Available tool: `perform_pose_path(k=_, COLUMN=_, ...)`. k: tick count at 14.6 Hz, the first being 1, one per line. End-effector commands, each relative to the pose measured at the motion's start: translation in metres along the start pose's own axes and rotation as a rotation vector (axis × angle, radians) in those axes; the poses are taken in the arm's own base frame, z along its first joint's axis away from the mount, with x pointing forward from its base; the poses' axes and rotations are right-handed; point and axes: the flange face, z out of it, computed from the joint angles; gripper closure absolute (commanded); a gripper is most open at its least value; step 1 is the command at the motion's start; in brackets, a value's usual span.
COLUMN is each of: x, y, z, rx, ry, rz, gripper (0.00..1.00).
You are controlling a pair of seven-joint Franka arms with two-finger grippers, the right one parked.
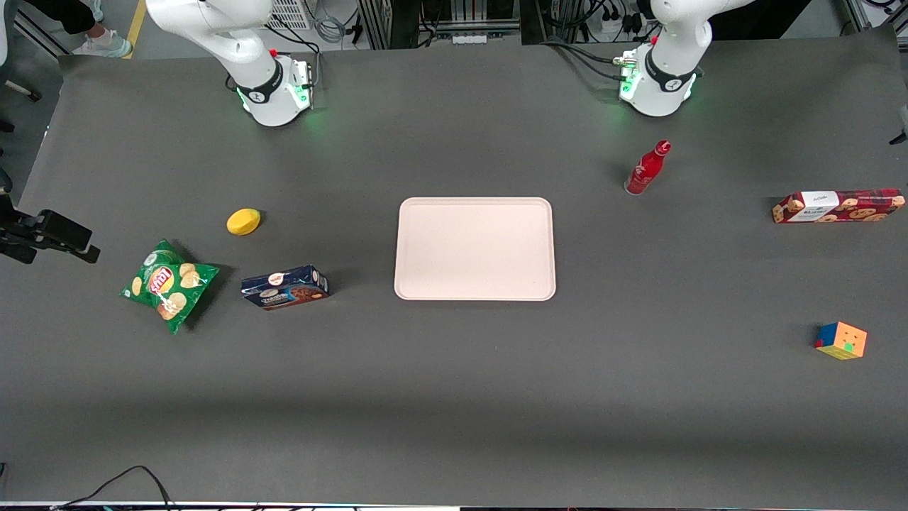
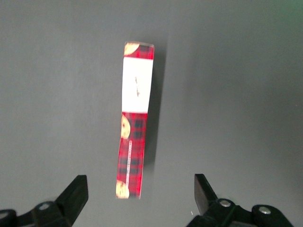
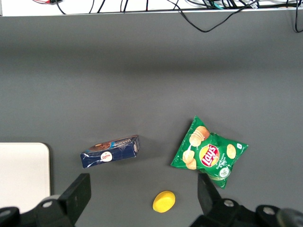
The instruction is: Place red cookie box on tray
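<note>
Black fingers (image 2: 75, 194) of the gripper (image 2: 141, 196) stand spread wide apart, holding nothing, and hang above the red cookie box (image 2: 134, 120) without touching it. Seen from the left wrist camera, the box lies lengthwise between the two fingers on the grey table (image 2: 236, 94), its white label panel near one end and cookie pictures at both ends.

From the front camera only a tip of the gripper is in sight. There the red cookie box (image 1: 838, 206) lies at the right edge of the frame, toward the working arm's end of the table, well apart from the tray (image 1: 474, 248). The tray sits flat in the middle of the frame with nothing on it. A red bottle (image 1: 647, 168) stands upright between tray and box, higher in the frame. A puzzle cube (image 1: 841, 340) rests at the lower right, nearer the camera than the box.
</note>
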Motion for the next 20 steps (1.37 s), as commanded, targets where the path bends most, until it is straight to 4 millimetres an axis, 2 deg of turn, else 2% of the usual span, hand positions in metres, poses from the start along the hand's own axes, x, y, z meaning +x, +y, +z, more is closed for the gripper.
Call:
perform_pose_path(k=1, x=0.003, y=0.008, z=0.032, rx=0.034, ry=0.069, rz=0.068, gripper=0.0)
perform_pose_path(k=2, x=0.002, y=0.008, z=0.044, rx=0.03, ry=0.091, rz=0.083, gripper=0.0)
perform_pose_path(k=9, x=-0.007, y=0.0, z=0.083, rx=0.059, ry=0.081, rz=0.063, gripper=0.0)
perform_pose_path(k=14, x=-0.012, y=-0.001, z=0.094, rx=0.067, ry=0.056, rz=0.062, gripper=0.0)
perform_pose_path(k=18, x=-0.012, y=-0.001, z=0.122, rx=0.089, ry=0.099, rz=0.094, gripper=0.0)
perform_pose_path(k=20, x=-0.012, y=0.0, z=0.126, rx=0.091, ry=0.109, rz=0.093, gripper=0.0)
